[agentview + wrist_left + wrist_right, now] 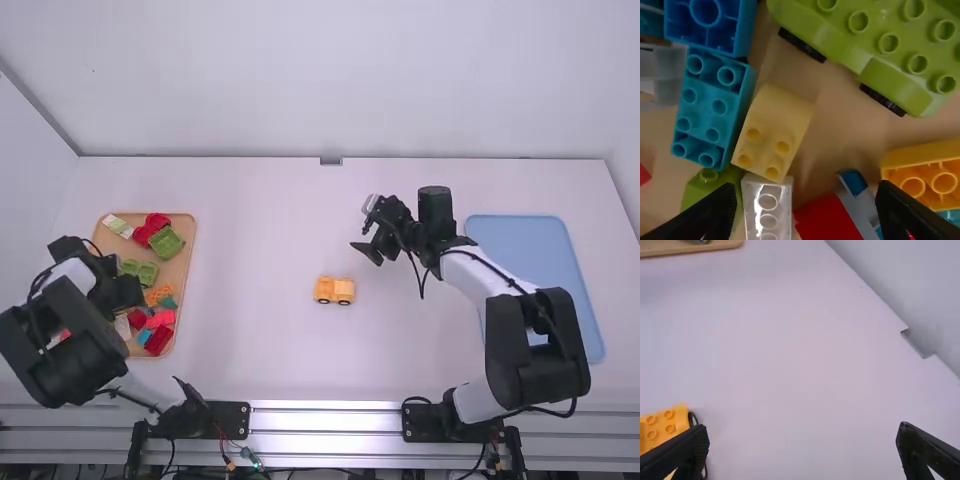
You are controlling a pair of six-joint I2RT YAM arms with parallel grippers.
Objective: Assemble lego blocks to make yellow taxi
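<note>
My left gripper (122,290) is over the wooden tray at the left. In the left wrist view the left gripper (807,210) is open above a pale yellow block (775,125), an upturned orange-yellow block (925,175), a clear block (768,205) and a red one (827,220). An orange-yellow wheeled car base (334,290) stands mid-table. Up and to the right of it, my right gripper (368,250) is open above the table, nothing between its fingers. In the right wrist view the car base (665,430) is partly behind one finger of the right gripper (802,440).
The wooden tray (190,230) also holds green wheeled bases (875,45), teal and blue blocks (712,107), and red and pink pieces. A blue tray (585,300) lies at the right, partly under the right arm.
</note>
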